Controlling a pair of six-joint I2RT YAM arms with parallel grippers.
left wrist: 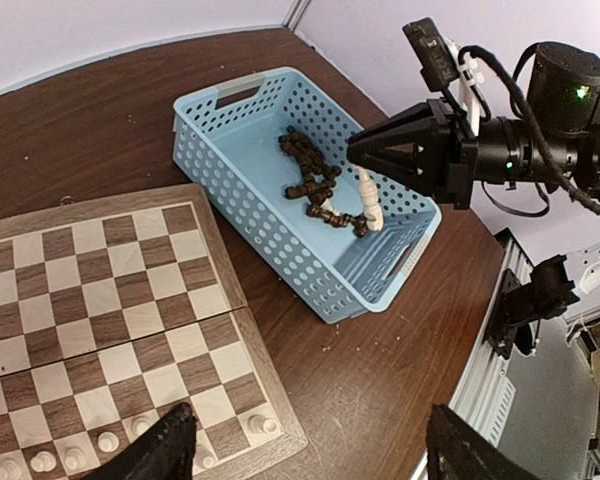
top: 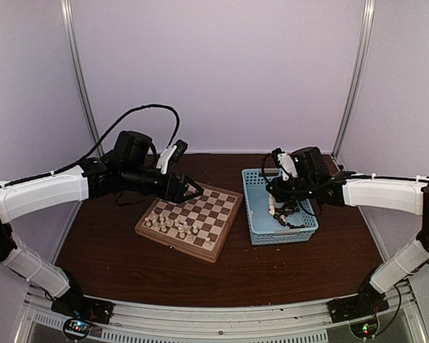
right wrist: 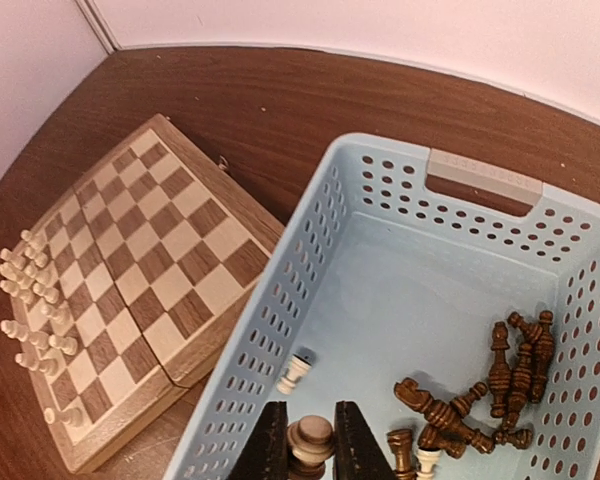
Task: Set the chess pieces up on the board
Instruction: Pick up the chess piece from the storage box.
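Cream-white turned chess pieces (top: 173,225) stand in roughly two rows along the near-left edge of the thick wooden checkered board (top: 216,207); the other squares are bare. Dark brown turned pieces (right wrist: 460,410) lie heaped in a corner of the light-blue perforated plastic basket (top: 282,237), with a loose cream piece (right wrist: 295,372) tipped on its floor.

Right gripper (right wrist: 311,450) is above the basket, pinching a cream piece (right wrist: 310,437). The right wrist view shows that piece between the fingers; the top view shows it as a small pale shape. The left wrist view shows it from the side, hanging below the tips.

Left gripper (top: 193,190) hovers at the board's far-left edge, jaws spread wide, nothing between them.

Board and basket sit close, with a strip of dark wooden table (top: 129,264) between them. There's open table in front of both.
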